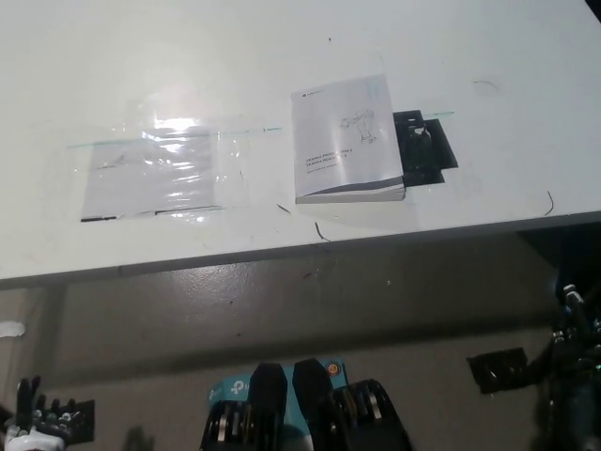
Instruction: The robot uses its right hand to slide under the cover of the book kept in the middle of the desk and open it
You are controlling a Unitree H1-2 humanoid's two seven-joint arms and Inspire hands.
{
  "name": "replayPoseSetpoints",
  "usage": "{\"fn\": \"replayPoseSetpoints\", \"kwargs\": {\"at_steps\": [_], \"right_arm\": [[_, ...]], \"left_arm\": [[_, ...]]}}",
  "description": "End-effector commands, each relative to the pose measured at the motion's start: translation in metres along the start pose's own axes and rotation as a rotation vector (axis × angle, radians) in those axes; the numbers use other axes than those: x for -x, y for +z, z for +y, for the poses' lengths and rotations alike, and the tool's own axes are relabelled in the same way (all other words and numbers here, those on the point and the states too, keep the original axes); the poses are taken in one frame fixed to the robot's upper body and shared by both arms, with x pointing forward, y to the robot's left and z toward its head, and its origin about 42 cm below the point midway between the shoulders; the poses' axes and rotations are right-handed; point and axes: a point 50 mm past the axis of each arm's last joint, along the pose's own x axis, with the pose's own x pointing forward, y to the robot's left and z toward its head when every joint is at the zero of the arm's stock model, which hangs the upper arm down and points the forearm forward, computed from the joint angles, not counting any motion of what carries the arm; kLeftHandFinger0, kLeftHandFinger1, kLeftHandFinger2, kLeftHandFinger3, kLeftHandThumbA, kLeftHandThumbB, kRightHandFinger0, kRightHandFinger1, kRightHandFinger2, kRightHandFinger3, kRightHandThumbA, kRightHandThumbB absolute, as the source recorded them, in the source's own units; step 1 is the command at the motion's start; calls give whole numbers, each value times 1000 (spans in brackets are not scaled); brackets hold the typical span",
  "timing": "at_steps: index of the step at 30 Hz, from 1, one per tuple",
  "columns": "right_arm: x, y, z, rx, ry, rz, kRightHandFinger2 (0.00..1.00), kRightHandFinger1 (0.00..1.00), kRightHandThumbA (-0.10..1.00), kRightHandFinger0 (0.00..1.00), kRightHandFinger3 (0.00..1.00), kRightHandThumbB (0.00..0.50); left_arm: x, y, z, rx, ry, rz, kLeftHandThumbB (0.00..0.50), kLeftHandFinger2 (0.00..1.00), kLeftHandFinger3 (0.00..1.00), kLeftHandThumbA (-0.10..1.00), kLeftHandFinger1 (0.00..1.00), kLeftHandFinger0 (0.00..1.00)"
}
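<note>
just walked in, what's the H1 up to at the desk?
Nothing is being handled yet. A closed white book lies on the white desk, partly over a black piece; to the left sits a sheet under glossy plastic. Both hands are down below the desk edge: the white left hand at lower left, the black right hand at lower right, well clear of the book. The cover is not yet opened.

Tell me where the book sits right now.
In the head view the book lies closed on the white desk, right of centre, near the front edge, between a plastic sleeve and a black object.
</note>
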Motion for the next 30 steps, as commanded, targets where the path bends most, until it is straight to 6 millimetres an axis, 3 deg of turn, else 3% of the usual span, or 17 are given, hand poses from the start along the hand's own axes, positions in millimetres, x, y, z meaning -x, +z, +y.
{"fn": "replayPoseSetpoints", "kwargs": {"at_steps": [1, 5, 9, 11, 14, 18, 23, 30], "right_arm": [[-4, 44, 33, -151, -3, -89, 1000, 1000, 1000, 1000, 1000, 147], [-3, 78, 49, -189, 2, -181, 1000, 1000, 1000, 1000, 1000, 122], [2, 93, 71, -209, 36, -221, 1000, 1000, 1000, 1000, 1000, 96], [7, 104, 79, -222, 31, -250, 1000, 1000, 1000, 1000, 1000, 93], [17, 120, 93, -265, 23, -287, 1000, 1000, 1000, 1000, 1000, 66], [30, 130, 108, -263, 32, -312, 1000, 1000, 1000, 1000, 1000, 89], [46, 138, 129, -262, 66, -351, 1000, 1000, 1000, 1000, 1000, 102], [81, 141, 155, -274, 271, -417, 1000, 1000, 1000, 1000, 1000, 124]], "left_arm": [[-6, 14, -15, 43, -7, -30, 21, 1000, 1000, 1000, 1000, 942], [-6, 14, -14, 53, -15, -26, 35, 1000, 1000, 1000, 1000, 966], [-7, 19, -14, 56, 7, -37, 40, 1000, 1000, 1000, 1000, 936], [-6, 19, -13, 47, -11, -32, 30, 1000, 1000, 1000, 1000, 978], [-8, 20, -12, 57, 3, -32, 42, 1000, 1000, 1000, 1000, 932], [-8, 20, -11, 58, -1, -31, 58, 1000, 1000, 1000, 1000, 967], [-9, 22, -11, 55, -2, -37, 34, 1000, 1000, 1000, 1000, 988], [-8, 21, -13, 68, -1, -43, 40, 1000, 1000, 1000, 1000, 951]]}}
